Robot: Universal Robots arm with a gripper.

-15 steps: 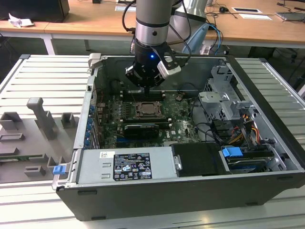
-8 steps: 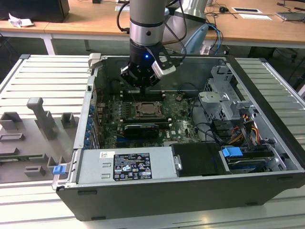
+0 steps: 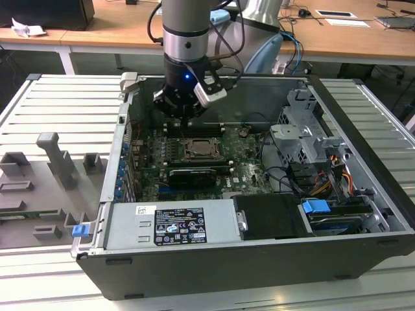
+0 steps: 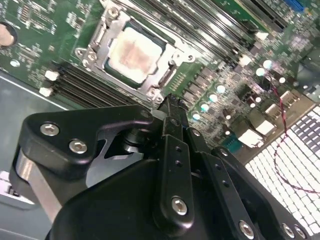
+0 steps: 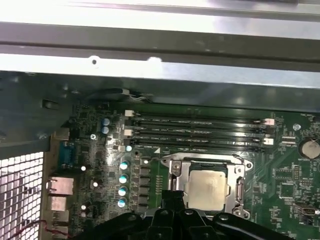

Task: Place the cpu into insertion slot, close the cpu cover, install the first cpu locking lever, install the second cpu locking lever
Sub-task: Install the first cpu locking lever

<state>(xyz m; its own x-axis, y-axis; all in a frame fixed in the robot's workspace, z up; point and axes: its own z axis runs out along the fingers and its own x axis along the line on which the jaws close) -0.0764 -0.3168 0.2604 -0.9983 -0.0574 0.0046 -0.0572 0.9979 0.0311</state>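
Second wrist view: the cpu [image 4: 136, 52] lies flat inside the insertion slot [image 4: 102, 31], pale face up. The gripper [image 4: 171, 102] hangs above the circuit board [image 4: 35, 20] just beside the insertion slot, clear of the cpu, fingers clenched together on nothing. Long memory slots [image 4: 80, 82] run alongside the insertion slot.

Setting: robotics lab or test workshop. I work over a ribbed aluminium surface [image 3: 58, 97] that carries an open computer case [image 3: 194, 278] and grey moulded fixtures [image 3: 55, 159]. Behind it stand wooden desks [image 3: 350, 42] with papers [image 3: 347, 21] and loose cables [image 3: 295, 45]. My gripper [image 3: 183, 120] hangs over the case's bare motherboard [image 3: 246, 168].
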